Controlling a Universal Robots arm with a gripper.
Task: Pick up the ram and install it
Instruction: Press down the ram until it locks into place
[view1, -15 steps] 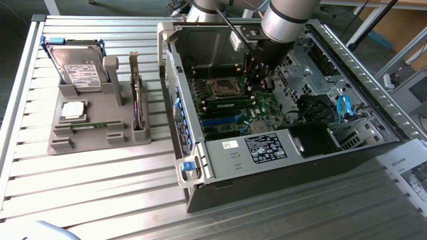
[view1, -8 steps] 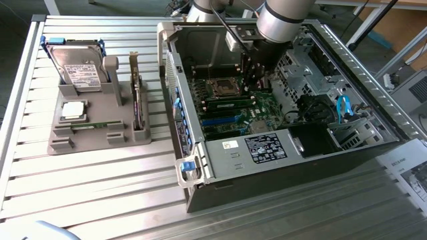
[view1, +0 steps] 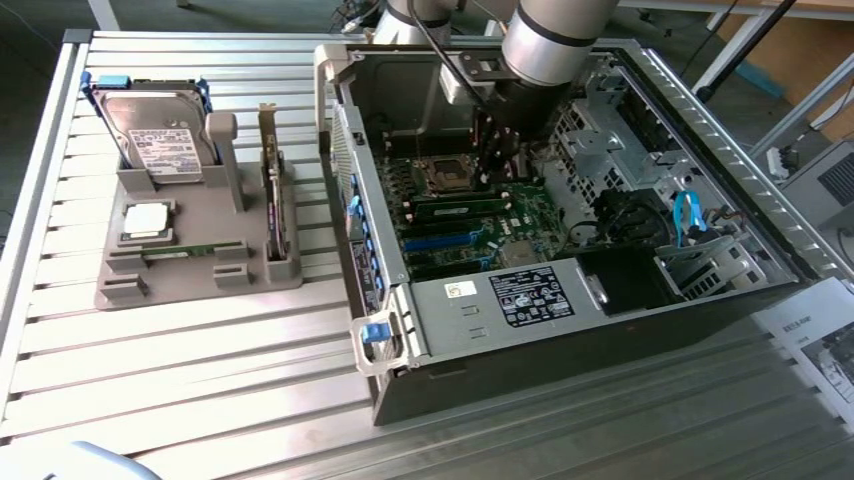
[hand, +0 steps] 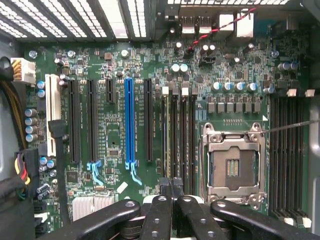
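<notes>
Fingers (hand: 171, 187) closed above motherboard (hand: 115, 135).

Hard drive (view1: 158, 140) upright in grey holder (view1: 194, 285); processor (view1: 148, 220) seemingly beside it

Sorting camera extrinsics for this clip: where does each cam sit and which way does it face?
Exterior view: high and off the arm, angled down at the slatted table, a gray parts holder and the open PC case; the arm reaches into the case.
Wrist view: on the wrist inside the case, facing the motherboard; the shut hand sits over the slots beside the empty CPU socket.
Shared: the motherboard and the CPU socket.
</notes>
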